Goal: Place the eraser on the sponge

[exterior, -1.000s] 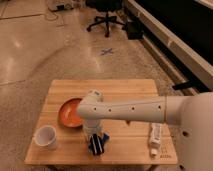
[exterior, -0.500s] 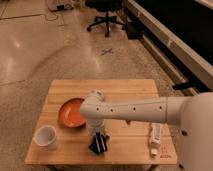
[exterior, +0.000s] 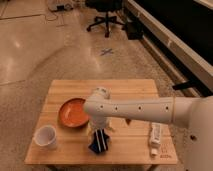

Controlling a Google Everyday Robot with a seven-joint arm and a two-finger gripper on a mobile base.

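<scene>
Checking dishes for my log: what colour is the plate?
The plate is orange, camera view; the gripper hangs beside it, over the eraser.

White claw (exterior: 100,129) over the black, white-striped eraser (exterior: 102,140) and blue sponge (exterior: 94,148); orange plate (exterior: 69,112).

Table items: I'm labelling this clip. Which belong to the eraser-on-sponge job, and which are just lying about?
Job: eraser, sponge showing at its lower edge, gripper directly over both.
Lying about: orange plate, white cup, white tube.

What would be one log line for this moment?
gripper: over eraser, table front | eraser: atop sponge, contact unclear
</scene>
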